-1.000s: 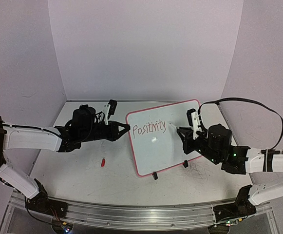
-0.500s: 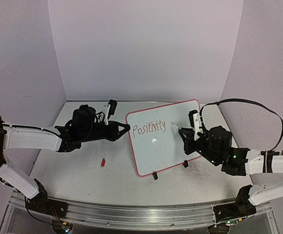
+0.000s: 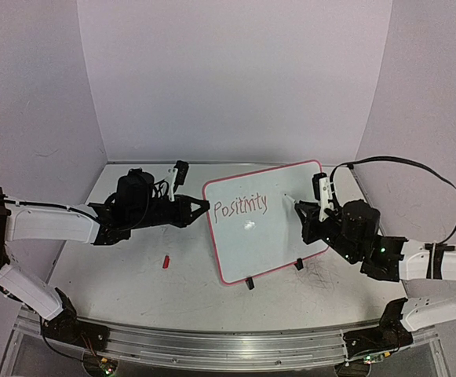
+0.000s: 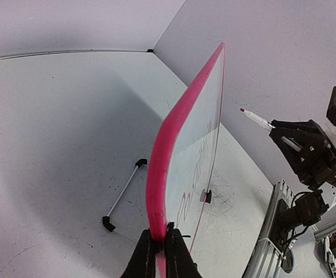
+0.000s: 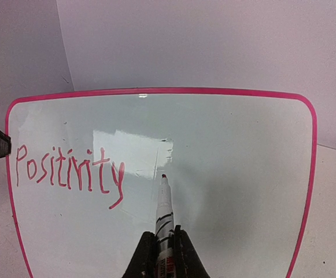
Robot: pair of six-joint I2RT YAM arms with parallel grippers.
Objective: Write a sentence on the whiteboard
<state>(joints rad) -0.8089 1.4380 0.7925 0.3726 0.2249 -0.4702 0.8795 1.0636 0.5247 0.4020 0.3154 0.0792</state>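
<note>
The red handwritten word "Positivity" runs across the upper left of the pink-framed whiteboard, which stands nearly upright on two black clip feet in the middle of the worktop. Just right of the word, the red tip of a marker sits close to the glossy surface without touching it; the right tool is clamped tight around the marker's barrel. The left tool is closed on the board's left edge. A small red cap lies nearby on the worktop.
</note>
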